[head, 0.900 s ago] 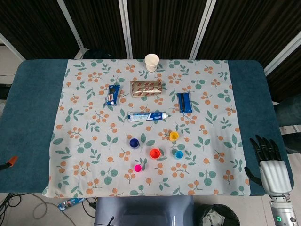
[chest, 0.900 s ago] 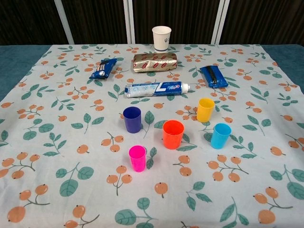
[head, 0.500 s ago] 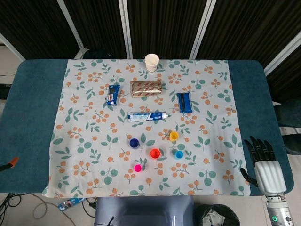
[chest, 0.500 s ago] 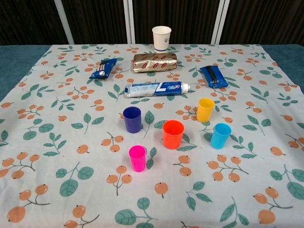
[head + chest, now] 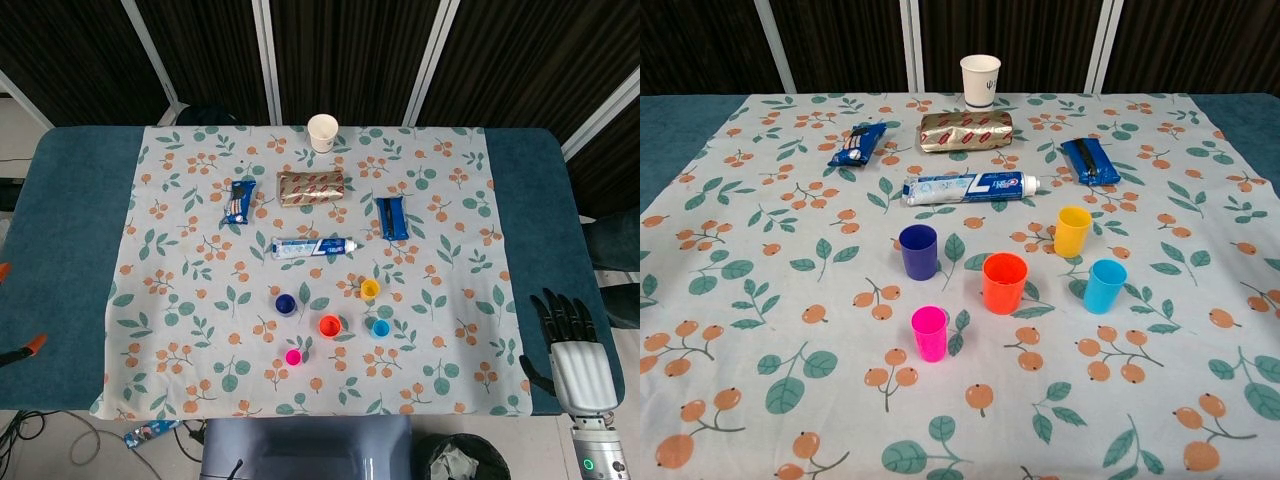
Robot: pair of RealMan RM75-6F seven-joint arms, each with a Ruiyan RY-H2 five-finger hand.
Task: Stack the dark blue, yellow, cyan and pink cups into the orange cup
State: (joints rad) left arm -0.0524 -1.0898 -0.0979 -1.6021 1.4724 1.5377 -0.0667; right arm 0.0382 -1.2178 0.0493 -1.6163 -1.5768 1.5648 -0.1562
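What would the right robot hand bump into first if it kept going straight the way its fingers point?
Probably nothing. The right robot hand is open, fingers pointing up the bare blue table edge, right of the flowered cloth. That strip looks free to the far end, though height is hard to judge.

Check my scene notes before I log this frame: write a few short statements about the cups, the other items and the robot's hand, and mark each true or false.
1. The small orange plastic cup stands upright with nothing inside. True.
2. The small pink plastic cup is already nested in the orange cup. False: it stands apart, nearer the camera.
3. The toothpaste tube lies between the white paper cup and the coloured cups. True.
4. The right hand holds the small cyan plastic cup. False: the hand is empty, beside the table's right edge.
5. The small yellow plastic cup lies on its side. False: upright.
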